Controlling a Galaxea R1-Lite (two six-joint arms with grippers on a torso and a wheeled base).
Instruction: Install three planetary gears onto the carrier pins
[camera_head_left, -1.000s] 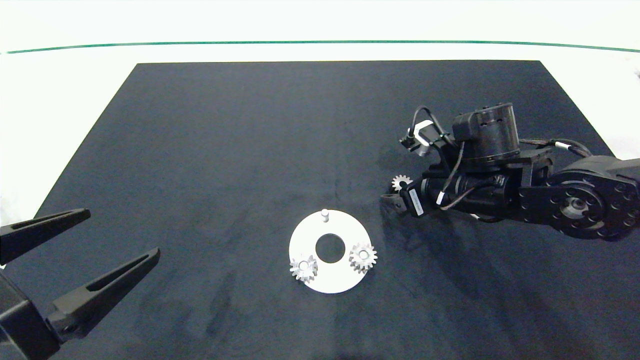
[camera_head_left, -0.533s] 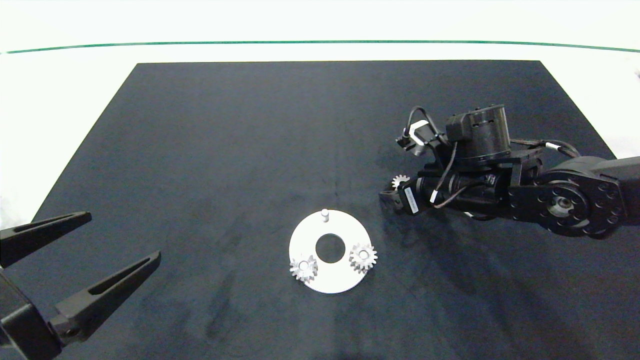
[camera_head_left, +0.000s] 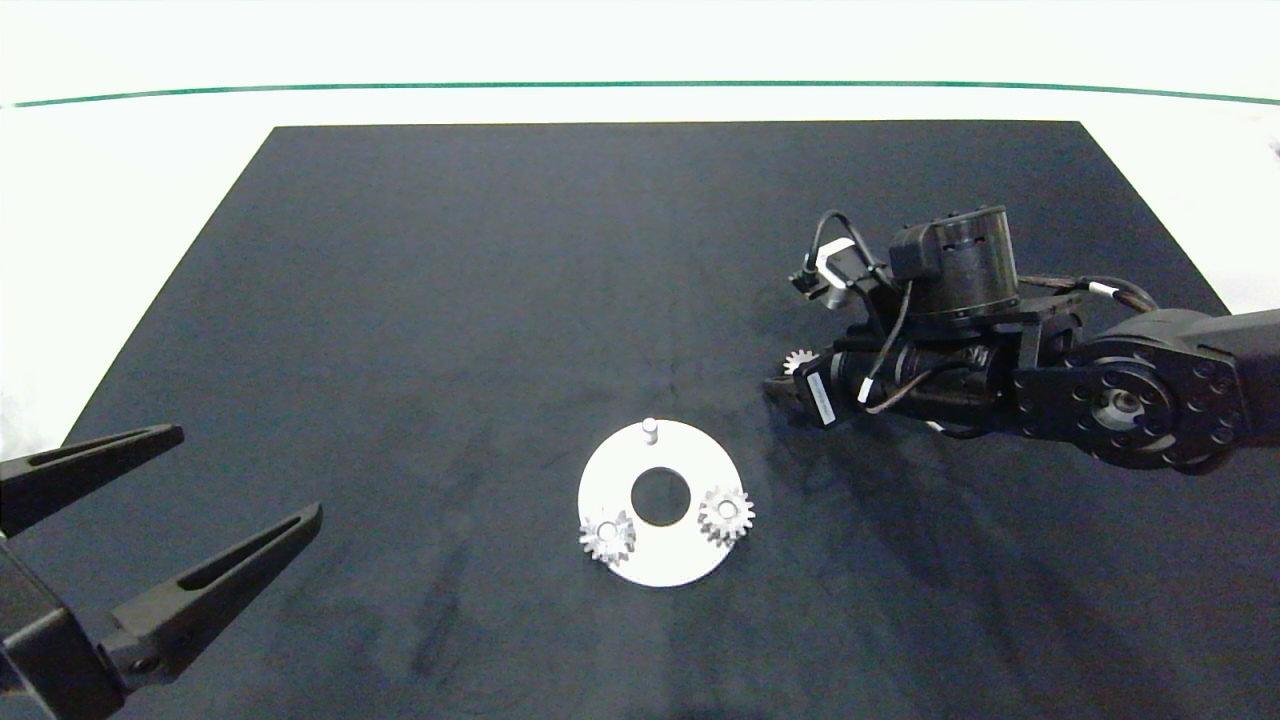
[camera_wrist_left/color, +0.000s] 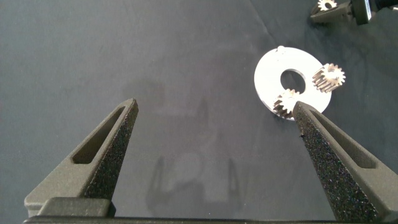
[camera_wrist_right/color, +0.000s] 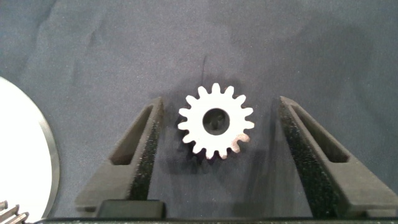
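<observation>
The white carrier disc (camera_head_left: 660, 570) lies flat on the mat, near the middle. Two planetary gears (camera_head_left: 607, 537) (camera_head_left: 726, 514) sit on its near pins, and the far carrier pin (camera_head_left: 650, 430) is bare. A third silvery gear (camera_head_left: 798, 359) lies flat on the mat to the disc's right. My right gripper (camera_head_left: 793, 373) is low over it and open. In the right wrist view this gear (camera_wrist_right/color: 216, 121) lies between the two fingers (camera_wrist_right/color: 144, 146) with a gap on each side. My left gripper (camera_head_left: 249, 472) hangs open at the near left with nothing in it.
A black mat (camera_head_left: 500, 250) covers a white table (camera_head_left: 120, 180) whose far part carries a green line. In the left wrist view the disc (camera_wrist_left/color: 266, 78) lies ahead of the open left gripper (camera_wrist_left/color: 214, 106).
The right arm's wrist has shifted slightly toward the far side and left over the third gear. The gear, the disc and the left gripper have not moved.
</observation>
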